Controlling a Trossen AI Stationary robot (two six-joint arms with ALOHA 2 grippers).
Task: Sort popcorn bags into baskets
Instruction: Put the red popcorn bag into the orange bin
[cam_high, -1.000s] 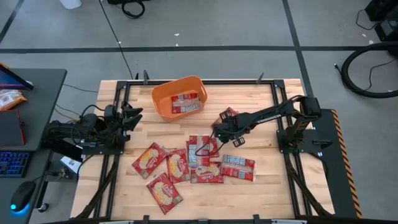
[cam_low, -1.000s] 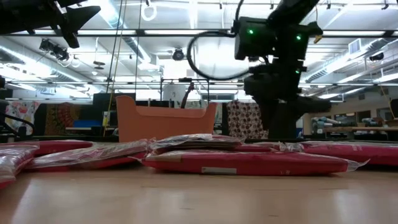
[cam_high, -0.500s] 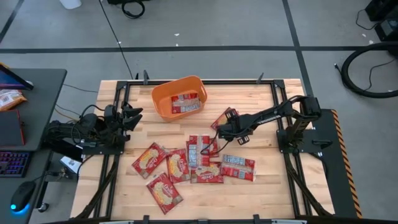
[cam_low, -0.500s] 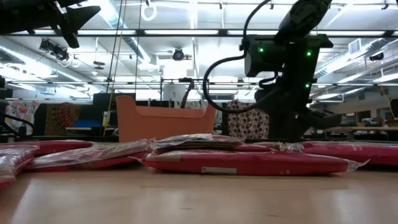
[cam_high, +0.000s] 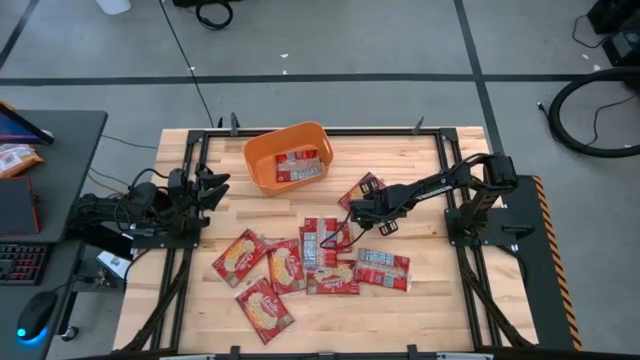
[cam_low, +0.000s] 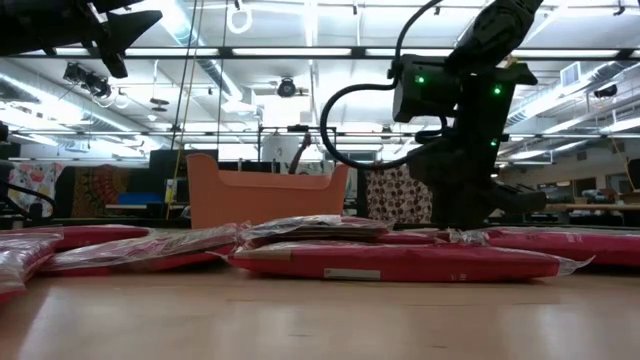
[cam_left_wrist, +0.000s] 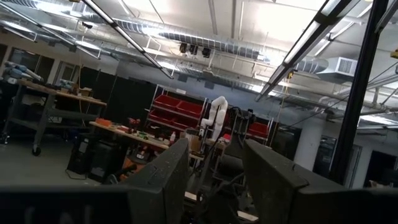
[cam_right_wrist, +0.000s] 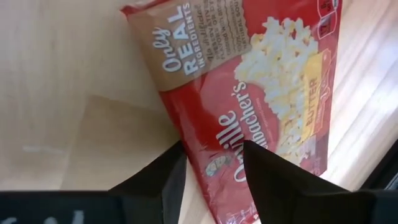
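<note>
The right gripper (cam_high: 352, 209) is low over the middle of the wooden table (cam_high: 420, 165). It is right above one red popcorn bag (cam_high: 362, 189) that lies flat on the wood, a little way off from the others. In the right wrist view this bag (cam_right_wrist: 249, 93) fills most of the picture, and the two dark fingers (cam_right_wrist: 273, 180) stand apart with the bag's edge showing between them. They are not squeezing it. I cannot tell if the tips touch the bag.

The orange basket (cam_high: 262, 155) sits at the far side of the table, to the left of the lone bag. There is one popcorn bag inside the basket (cam_high: 300, 163) already. In the low view the basket (cam_low: 262, 195) stands behind the pile.

Most of the other bags lie in a messy heap (cam_high: 310, 262) on the near half of the table. Some lie on top of others. From table height the heap (cam_low: 390, 258) looks like flat red packets stacked low.

The left gripper (cam_high: 212, 186) waits at the left edge of the table, well away from the bags. Its fingers (cam_left_wrist: 165, 180) are apart with nothing in them, and its camera sees only the room.
</note>
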